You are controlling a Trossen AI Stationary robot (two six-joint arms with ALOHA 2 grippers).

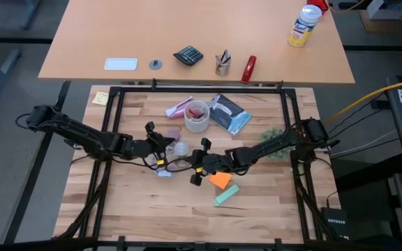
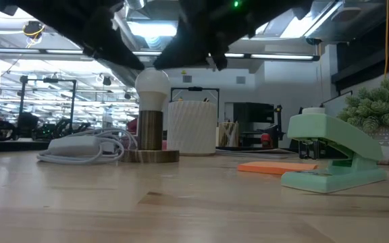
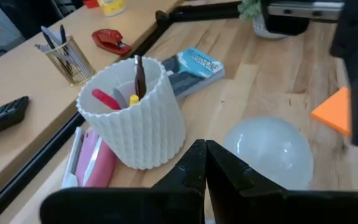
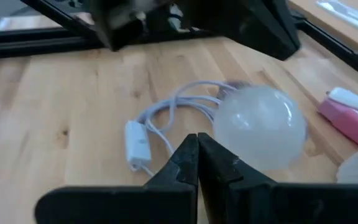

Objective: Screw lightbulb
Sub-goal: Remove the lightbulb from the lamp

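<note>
The small white lightbulb [image 2: 152, 84] stands upright in a dark wooden socket post [image 2: 150, 129] on a round base [image 2: 152, 156], at the table's middle [image 1: 181, 148]. My left gripper [image 1: 167, 146] is shut just left of the bulb, and its wrist view shows the bulb [image 3: 269, 152] right beside the shut fingertips [image 3: 204, 163]. My right gripper [image 1: 191, 163] is shut just right of and nearer than the bulb [image 4: 260, 127], which lies a little beyond its tips [image 4: 197, 155]. A white cord with a switch [image 4: 138, 142] lies looped beside the base.
A white ribbed cup [image 1: 196, 116] holding pens stands just behind the bulb. A pink item [image 1: 179, 109] and a blue package [image 1: 227, 113] lie beside it, and a small plant [image 1: 274, 134] at the right. An orange note pad [image 1: 220, 179] and a green stapler [image 1: 225, 195] lie nearer.
</note>
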